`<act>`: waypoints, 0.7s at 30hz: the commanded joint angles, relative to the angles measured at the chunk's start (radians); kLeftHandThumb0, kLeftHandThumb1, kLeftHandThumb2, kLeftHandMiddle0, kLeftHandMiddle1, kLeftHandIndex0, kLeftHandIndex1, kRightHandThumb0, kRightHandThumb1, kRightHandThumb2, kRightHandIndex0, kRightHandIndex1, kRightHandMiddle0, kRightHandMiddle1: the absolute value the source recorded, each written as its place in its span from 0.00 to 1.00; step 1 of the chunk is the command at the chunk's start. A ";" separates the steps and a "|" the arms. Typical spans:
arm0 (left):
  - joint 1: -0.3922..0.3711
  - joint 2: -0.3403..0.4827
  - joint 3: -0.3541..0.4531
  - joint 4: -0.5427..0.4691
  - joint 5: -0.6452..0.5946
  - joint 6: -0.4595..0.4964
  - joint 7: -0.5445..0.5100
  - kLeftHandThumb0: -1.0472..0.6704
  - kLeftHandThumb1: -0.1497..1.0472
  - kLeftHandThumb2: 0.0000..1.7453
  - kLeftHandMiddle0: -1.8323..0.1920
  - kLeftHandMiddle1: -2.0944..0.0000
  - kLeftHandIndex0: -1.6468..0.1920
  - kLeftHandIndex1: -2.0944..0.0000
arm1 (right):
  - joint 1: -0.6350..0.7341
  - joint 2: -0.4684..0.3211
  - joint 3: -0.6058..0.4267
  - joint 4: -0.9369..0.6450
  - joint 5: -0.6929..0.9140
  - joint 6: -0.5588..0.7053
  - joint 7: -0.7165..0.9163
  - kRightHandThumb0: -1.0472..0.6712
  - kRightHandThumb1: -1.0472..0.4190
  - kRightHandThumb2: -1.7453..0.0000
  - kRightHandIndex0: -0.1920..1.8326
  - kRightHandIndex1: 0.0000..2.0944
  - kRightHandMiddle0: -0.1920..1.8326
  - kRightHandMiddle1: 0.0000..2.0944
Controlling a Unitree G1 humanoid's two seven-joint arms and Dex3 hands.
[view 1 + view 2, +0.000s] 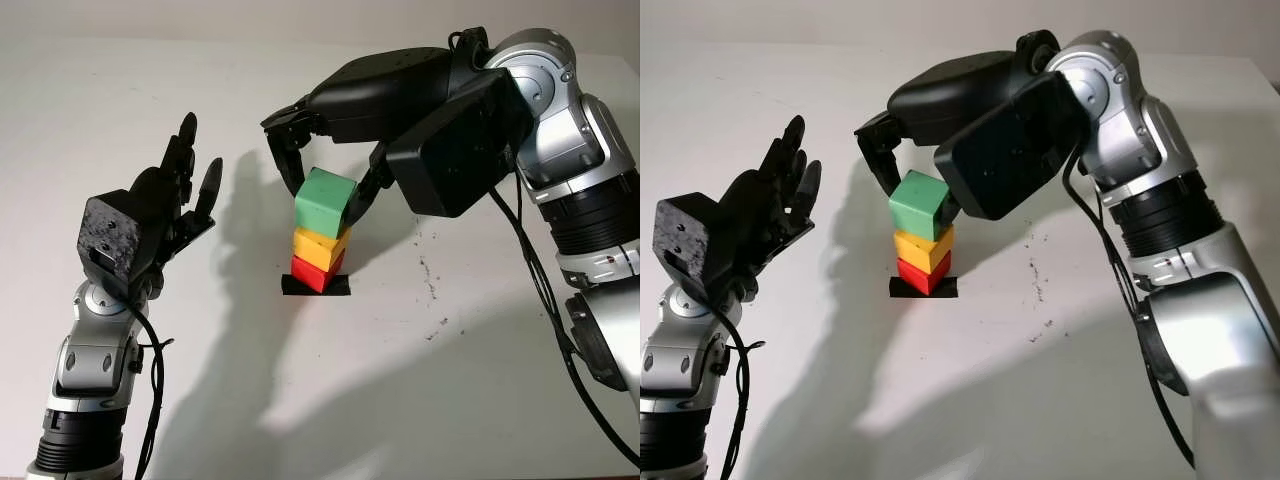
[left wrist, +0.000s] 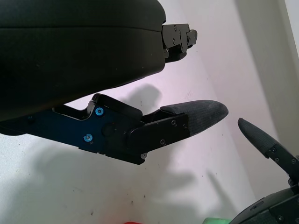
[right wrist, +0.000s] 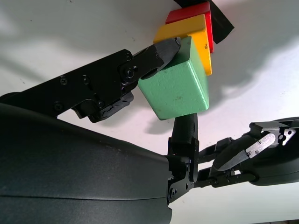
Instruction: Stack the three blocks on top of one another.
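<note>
Nearest, bottom left: left hand [image 1: 165,205] raised above the table [image 1: 450,400], well apart from the stack, holding nothing, fingers extended and not curled; idle

Mid-table: black tape patch [image 1: 316,285] marking the stack site; red block [image 1: 316,271] seated on it; yellow block [image 1: 321,246] on top of red, roughly square to it

Top of stack: green block [image 1: 325,203] sitting on yellow, turned a little askew and overhanging slightly toward the left hand's side

Around green: right hand [image 1: 330,150] reaching in from the far right, fingers [image 3: 161,52] clamped on the block's opposite sides; one dark fingertip pressed to an upper edge in the right wrist view, a second finger under the opposite face

Step judged: third and last block being placed; all three colours already in one column

Next move judged: opening the fingers gently and evenly, then lifting straight away, without nudging the skewed green block or toppling the column
</note>
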 commanded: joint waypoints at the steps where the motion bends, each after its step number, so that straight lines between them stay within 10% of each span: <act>1: 0.007 0.005 -0.001 -0.019 -0.003 0.001 -0.005 0.17 1.00 0.39 0.98 0.98 0.97 0.98 | 0.004 0.006 -0.001 -0.024 0.014 0.007 0.005 0.39 0.03 0.97 0.19 0.04 0.20 0.82; 21: 0.012 -0.004 0.002 -0.027 -0.005 -0.008 0.009 0.17 1.00 0.38 0.97 0.97 0.96 0.97 | 0.002 -0.001 0.014 -0.016 0.023 0.003 0.032 0.38 0.04 0.97 0.14 0.02 0.18 0.74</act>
